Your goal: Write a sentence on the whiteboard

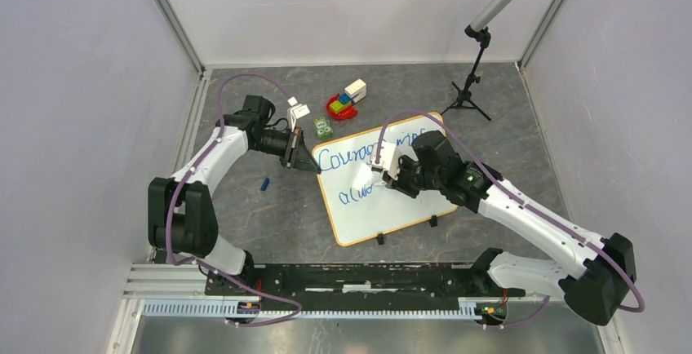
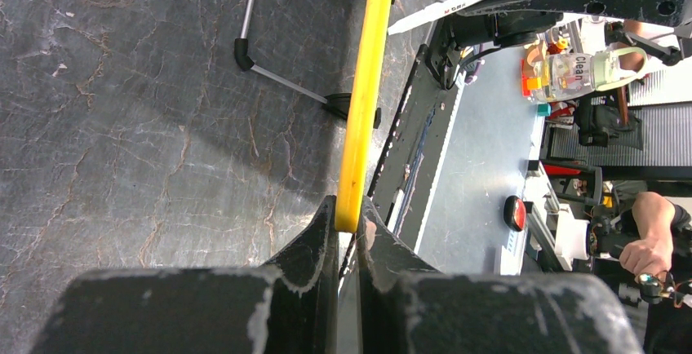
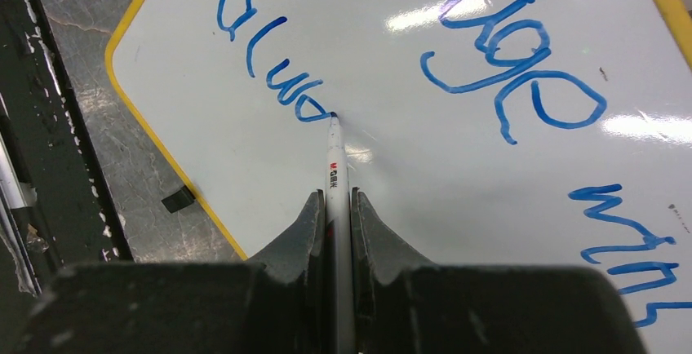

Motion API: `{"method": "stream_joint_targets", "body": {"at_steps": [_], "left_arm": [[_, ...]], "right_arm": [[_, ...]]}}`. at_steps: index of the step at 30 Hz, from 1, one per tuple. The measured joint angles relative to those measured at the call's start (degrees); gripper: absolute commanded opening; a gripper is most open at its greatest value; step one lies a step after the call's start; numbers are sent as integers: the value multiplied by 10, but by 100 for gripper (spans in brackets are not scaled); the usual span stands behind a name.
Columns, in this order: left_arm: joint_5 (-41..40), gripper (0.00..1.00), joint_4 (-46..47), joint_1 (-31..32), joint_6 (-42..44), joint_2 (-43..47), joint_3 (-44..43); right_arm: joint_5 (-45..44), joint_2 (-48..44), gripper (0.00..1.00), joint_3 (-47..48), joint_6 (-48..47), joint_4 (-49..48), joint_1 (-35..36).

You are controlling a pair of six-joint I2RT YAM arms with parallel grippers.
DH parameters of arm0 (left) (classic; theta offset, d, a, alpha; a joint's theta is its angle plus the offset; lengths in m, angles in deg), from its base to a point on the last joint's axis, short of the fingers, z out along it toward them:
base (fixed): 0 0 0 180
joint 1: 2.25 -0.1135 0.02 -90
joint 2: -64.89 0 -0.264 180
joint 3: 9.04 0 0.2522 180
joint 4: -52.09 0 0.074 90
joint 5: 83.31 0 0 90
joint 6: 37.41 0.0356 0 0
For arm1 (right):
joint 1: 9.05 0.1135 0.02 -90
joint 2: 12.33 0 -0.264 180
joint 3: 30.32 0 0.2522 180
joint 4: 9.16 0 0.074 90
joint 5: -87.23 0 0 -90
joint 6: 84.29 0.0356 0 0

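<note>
The whiteboard (image 1: 408, 207) lies tilted on the table's middle, white with a yellow rim and two black clips on its near edge. My left gripper (image 1: 308, 158) is shut on the board's left corner; the left wrist view shows the yellow rim (image 2: 359, 109) edge-on between the jaws of the left gripper (image 2: 349, 223). My right gripper (image 1: 390, 170) is shut on a white marker (image 3: 336, 174). In the right wrist view the right gripper (image 3: 334, 203) holds the marker's tip on the board (image 3: 392, 166) at the end of blue letters "alwa" (image 3: 273, 68). The sentence (image 1: 359, 158) reads "Courage wins" above that.
A small tripod stand (image 1: 467, 93) with a grey pole stands at the back right. Coloured blocks (image 1: 345, 101), a white block (image 1: 299, 111) and a green piece (image 1: 323, 128) lie behind the board. A small blue object (image 1: 264, 183) lies left of the board.
</note>
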Motion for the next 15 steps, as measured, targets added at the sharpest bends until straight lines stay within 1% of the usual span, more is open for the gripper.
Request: {"method": "stream_joint_targets", "body": {"at_steps": [9,15], "left_arm": [[0,2,0,0,0,0,0],[0,2,0,0,0,0,0]], "right_arm": [[1,1,0,3,0,-1,-1],[12,-6,0,-18,0,-3,-1]]}}
